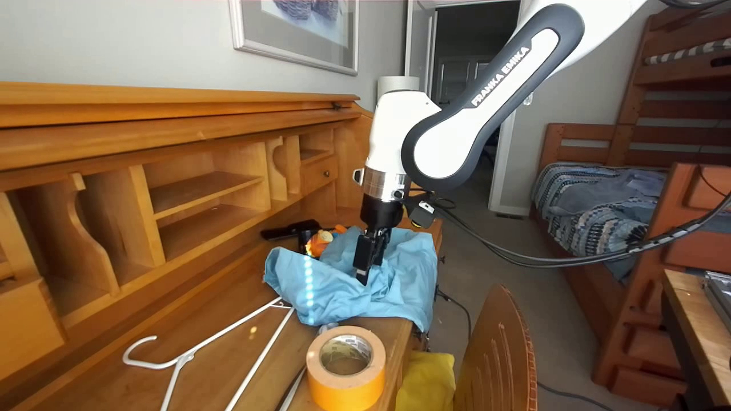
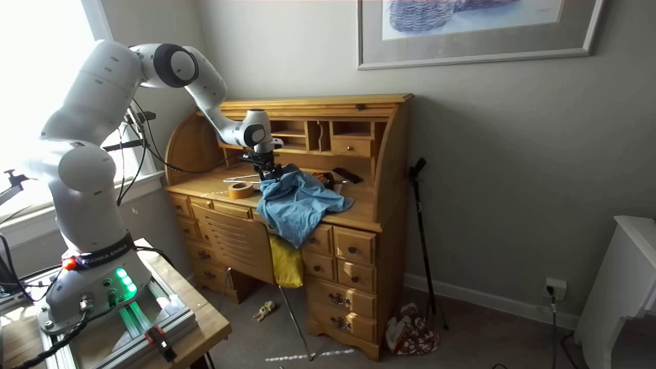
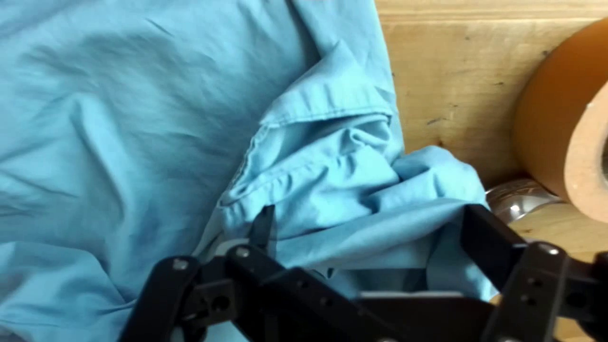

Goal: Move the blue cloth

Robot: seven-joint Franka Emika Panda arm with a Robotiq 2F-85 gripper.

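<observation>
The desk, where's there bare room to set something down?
Bare wood shows between the white hanger and the cubbyholes, and between the blue cloth and the desk's curved side. It's crowded at the cloth, with the gripper, tape roll and an orange object.

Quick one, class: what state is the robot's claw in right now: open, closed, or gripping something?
Claw: open, its fingers spread apart; folds of the blue cloth show between them, but it is not closed on them.

"FRANKA EMIKA" on the robot arm [image 1: 491, 91] and, seemingly, again on its black base band [image 2: 107, 254].
</observation>
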